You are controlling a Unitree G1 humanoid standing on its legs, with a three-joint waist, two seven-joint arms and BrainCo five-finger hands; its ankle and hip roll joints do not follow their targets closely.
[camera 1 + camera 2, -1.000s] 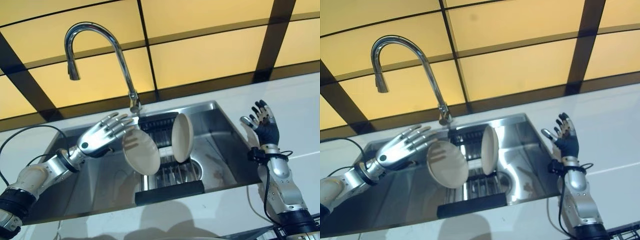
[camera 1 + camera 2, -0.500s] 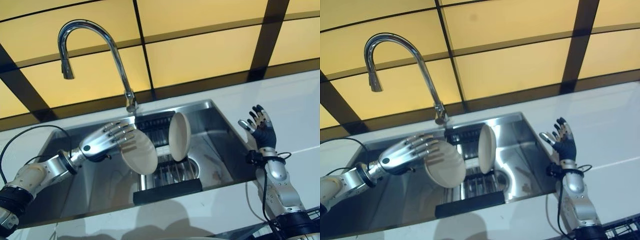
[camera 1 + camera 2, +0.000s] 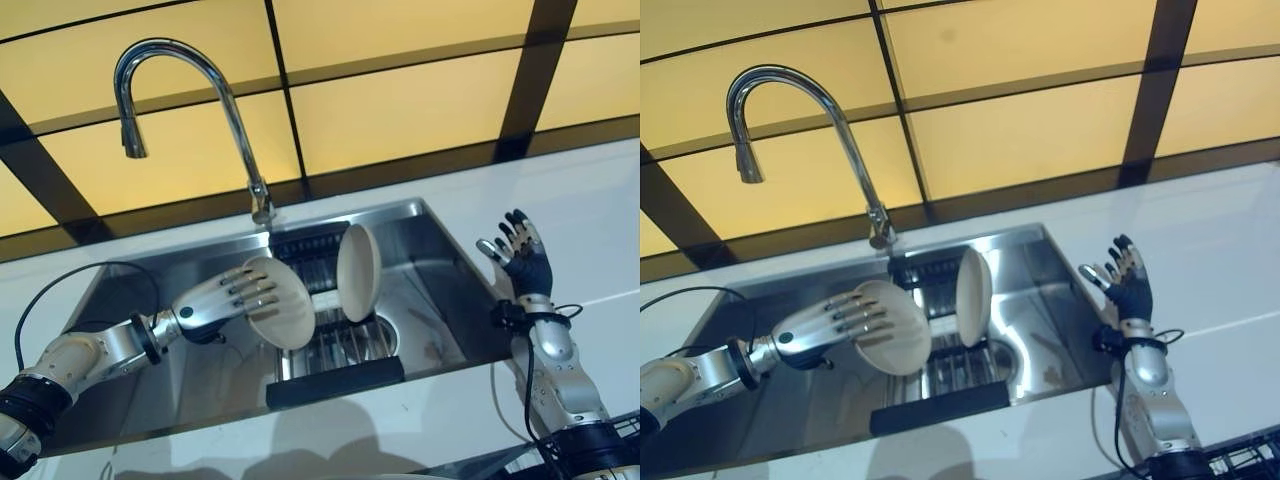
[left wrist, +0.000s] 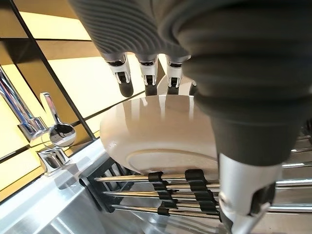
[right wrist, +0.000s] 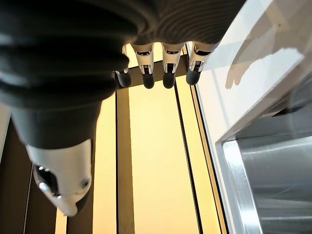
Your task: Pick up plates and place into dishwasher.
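Observation:
Two cream plates stand on edge in a wire rack inside the steel sink. My left hand reaches in from the left, its straight fingers lying across the upper face and rim of the left plate. In the left wrist view that plate sits just under the fingertips, propped on the rack rods, with the thumb apart below it. The right plate stands untouched just behind. My right hand is raised open over the white counter to the right of the sink, holding nothing.
A tall curved chrome faucet rises behind the sink, its base close to the left plate. The rack's dark front bar lies along the sink's near side. White counter surrounds the sink, and yellow panels with dark strips lie beyond.
My left hand has dropped and slid right, so its fingers now rest across the left plate instead of hovering beside it. The plates and my right hand have not moved.

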